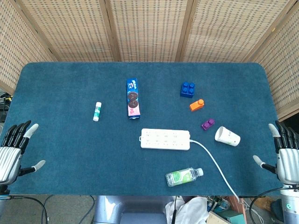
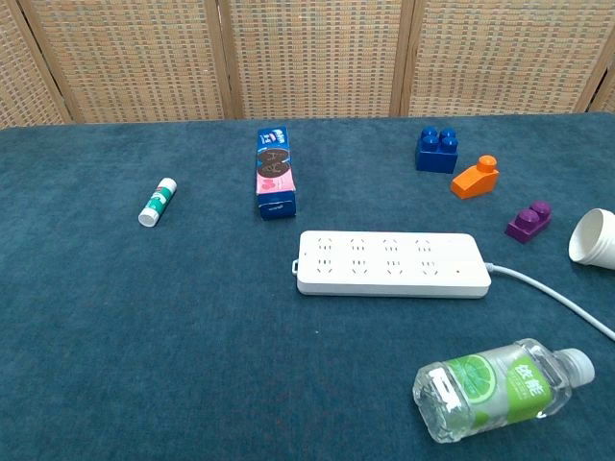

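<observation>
Paper cup point(image 2: 593, 236) cut off at chest-view edge, cord point(image 1: 216, 164) running off-table

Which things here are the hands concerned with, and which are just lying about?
Nearest the hands: white paper cup on its side, by the right hand; white-and-green glue stick, closest to the left hand. Neither is touched.
Lying about: blue cookie packet, blue toy block, orange toy block, purple toy block, white power strip, clear plastic bottle.
</observation>
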You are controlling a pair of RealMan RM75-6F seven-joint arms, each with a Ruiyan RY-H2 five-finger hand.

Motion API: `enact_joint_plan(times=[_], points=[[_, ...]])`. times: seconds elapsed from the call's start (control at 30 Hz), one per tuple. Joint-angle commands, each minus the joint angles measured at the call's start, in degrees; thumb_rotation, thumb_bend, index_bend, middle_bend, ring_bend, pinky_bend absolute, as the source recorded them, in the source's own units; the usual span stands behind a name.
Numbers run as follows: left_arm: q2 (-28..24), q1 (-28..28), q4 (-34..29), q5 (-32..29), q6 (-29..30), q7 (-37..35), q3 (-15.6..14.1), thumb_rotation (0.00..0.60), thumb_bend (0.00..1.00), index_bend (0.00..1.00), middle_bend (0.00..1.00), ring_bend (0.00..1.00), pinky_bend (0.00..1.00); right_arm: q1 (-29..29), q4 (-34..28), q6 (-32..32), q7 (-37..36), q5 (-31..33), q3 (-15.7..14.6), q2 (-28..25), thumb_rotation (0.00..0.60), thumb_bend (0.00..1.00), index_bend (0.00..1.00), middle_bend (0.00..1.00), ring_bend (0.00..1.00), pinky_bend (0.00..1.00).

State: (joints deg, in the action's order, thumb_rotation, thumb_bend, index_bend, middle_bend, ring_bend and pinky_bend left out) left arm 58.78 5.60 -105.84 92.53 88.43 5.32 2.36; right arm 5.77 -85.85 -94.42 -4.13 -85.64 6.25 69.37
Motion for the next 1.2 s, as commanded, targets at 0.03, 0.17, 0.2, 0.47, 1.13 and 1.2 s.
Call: enact_joint_plan(times=[0.03,0.17,0.2,0.47,1.13,1.2], points=[[0.0,-0.1,0.1,0.2,0.3,0.0,-0.1,0.6,0.0,0.0,0.0,0.0,0.0,-0.2,-0.4,0.0,0.3,-0.2,0.0,-0.1,0.6,0.0,0.0,0.0,0.0,0.0],[0.0,-0.2,0.0,0.2,0.2,0.1,-0.2,0.6,0.0,0.0,0.0,0.0,0.0,-0.4,-0.8,0.2,0.6,-0.9,-0.3,-0.3,0.6,0.0,0.0,0.0,0.0,0.0],[0.0,-0.2,-0.1,0.1,0.2,0.2,-0.2,0.6,0.0,0.0,0.0,0.0,0.0,-0.4,-0.9,0.4,0.6,-0.9,-0.3,-0.3,0.6,0.0,0.0,0.0,0.0,0.0],[0.3,0.1,0.1,-1.1,-0.5,0.9,0.2,0.6,0.0,0.0,0.0,0.0,0.0,3.9,-2.3,2.9,0.8,-3.7,2.5,-0.3,0.6,0.2,0.0,0.48,0.53,0.68],[1.4,0.9,0.0,-2.9,-2.0,3.6,0.7,0.6,0.0,0.0,0.0,0.0,0.0,28.3,-6.8,42.2,12.3,3.4,2.8,5.1,0.6,0.79,0.27,0.89,0.99,1.0],[1.4,0.9,0.0,-3.0,-2.0,3.6,0.7,0.6,0.0,0.0,0.0,0.0,0.0,28.9,-6.5,43.3,14.2,5.1,2.8,6.2,0.6,0.79,0.27,0.89,0.99,1.0]])
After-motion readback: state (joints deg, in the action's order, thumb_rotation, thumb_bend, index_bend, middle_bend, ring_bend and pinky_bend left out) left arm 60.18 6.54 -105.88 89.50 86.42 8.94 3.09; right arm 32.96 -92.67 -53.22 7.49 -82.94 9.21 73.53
